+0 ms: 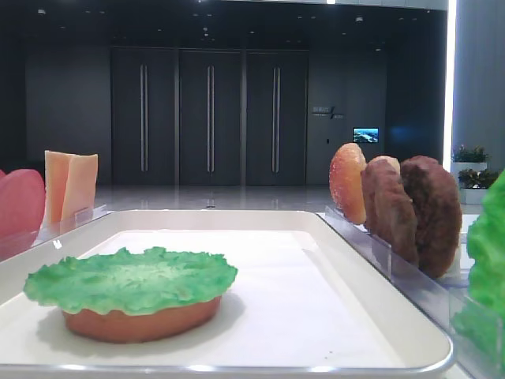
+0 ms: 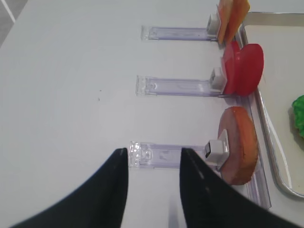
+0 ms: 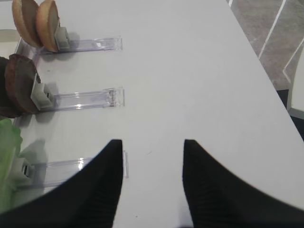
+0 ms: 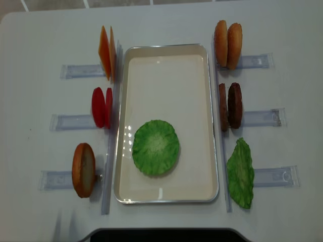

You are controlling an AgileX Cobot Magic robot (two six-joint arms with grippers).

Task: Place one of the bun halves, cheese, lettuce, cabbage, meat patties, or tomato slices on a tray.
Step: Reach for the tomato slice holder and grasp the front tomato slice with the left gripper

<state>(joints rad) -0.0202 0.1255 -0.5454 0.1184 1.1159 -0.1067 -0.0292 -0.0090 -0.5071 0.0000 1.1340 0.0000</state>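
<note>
Pincers [image 2: 153, 190] [image 3: 151, 185] hover open above table [image 4: 166, 20].

The right hand [image 3: 152, 185] hangs over the bare white worktop [image 3: 190, 85], its dark fingers [image 3: 95, 190] spread apart. To its left clear holders [image 3: 88, 99] carry bun halves [image 3: 40, 19] farthest, meat patties [image 3: 19, 85] midway, lettuce [image 3: 7, 156] nearest.

The tray [image 4: 166, 194] has a glossy white rim; the holders [image 2: 173, 87] beside it are clear plastic. The patties [image 1: 418, 209] look rough, the tomato slices [image 2: 244, 69] smooth, the bench [image 3: 190, 71] matt white.
</note>
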